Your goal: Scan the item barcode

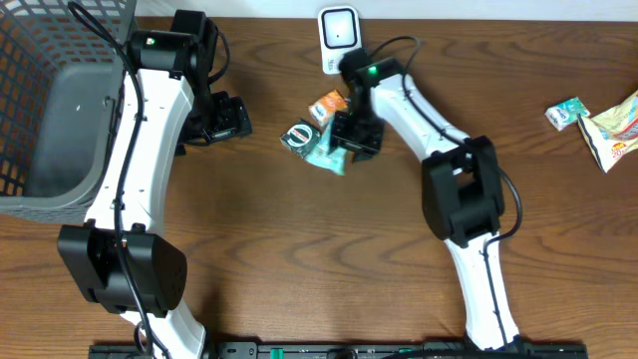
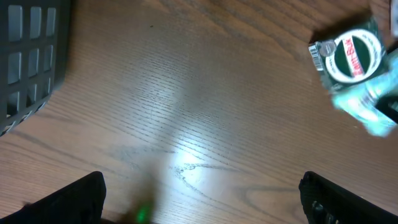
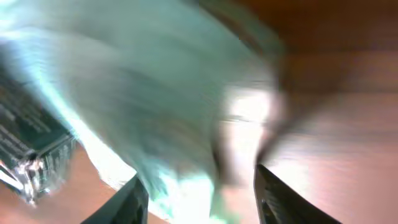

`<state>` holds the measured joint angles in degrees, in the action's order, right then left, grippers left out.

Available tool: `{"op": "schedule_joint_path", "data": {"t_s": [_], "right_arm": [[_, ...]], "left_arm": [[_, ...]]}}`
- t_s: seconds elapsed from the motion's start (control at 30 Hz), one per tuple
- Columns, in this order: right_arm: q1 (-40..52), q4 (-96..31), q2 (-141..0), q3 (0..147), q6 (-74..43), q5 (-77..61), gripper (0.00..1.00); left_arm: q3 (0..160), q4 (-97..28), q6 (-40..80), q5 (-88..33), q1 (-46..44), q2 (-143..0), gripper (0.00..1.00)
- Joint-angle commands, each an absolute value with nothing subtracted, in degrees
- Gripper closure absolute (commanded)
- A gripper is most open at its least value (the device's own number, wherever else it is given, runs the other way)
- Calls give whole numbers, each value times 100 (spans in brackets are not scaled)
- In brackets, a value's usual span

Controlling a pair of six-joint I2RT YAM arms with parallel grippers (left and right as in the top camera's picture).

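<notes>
Right fingers straddle the crinkly teal foil packet, whether gripping cannot be told; an edge pinch could let it slip. Left fingers spread wide.

Item is a teal-green crinkly packet beside a dark green box with a round logo ringed in white, face up. It lies flat on the wood, just above centre in my overhead frame. In my left wrist frame it sits in the upper right corner, tilted, with the dark green box at its upper left. My right wrist frame is mostly blurred teal; no detail readable. Scanner is a small white unit with a rounded window, upright at top centre, up-right of the packet, not touching.
</notes>
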<state>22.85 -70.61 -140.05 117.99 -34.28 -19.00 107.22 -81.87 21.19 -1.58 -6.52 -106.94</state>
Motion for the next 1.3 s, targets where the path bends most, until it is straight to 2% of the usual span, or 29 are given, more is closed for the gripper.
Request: {"op": "schedule_joint_path", "data": {"t_s": [0.0, 0.17, 0.33, 0.47, 0.6, 0.7, 0.83, 1.2, 1.27], "right_arm": [[1824, -7450, -13893, 11625, -2536, -1251, 57], [1457, -8005, -13561, 11625, -2119, -1269, 56], [1391, -8025, -13107, 11625, -1278, -1927, 53], [1529, -7443, -12923, 11625, -593, -1962, 41], [1660, -6705, -13017, 11609, 342, -1774, 38], [1778, -6477, -13113, 11594, 1184, -1249, 18], [1887, -6390, -13172, 11487, 2213, -1151, 15], [1981, -6434, -13428, 11439, 2449, -1804, 14], [1977, -6436, -13533, 11421, 2447, -1859, 18]], "left_arm": [[10709, -8200, 2154, -169, -650, -10597, 2], [10709, -8200, 2154, -169, -650, -10597, 3], [10709, -8200, 2154, -169, -650, -10597, 2], [10709, -8200, 2154, -169, -650, -10597, 2], [10709, -8200, 2154, -169, -650, -10597, 2], [10709, -8200, 2154, -169, -650, -10597, 2], [10709, -8200, 2154, -169, -650, -10597, 3], [10709, -8200, 2154, -169, -650, -10597, 3], [10709, -8200, 2154, -169, -650, -10597, 3]]}}
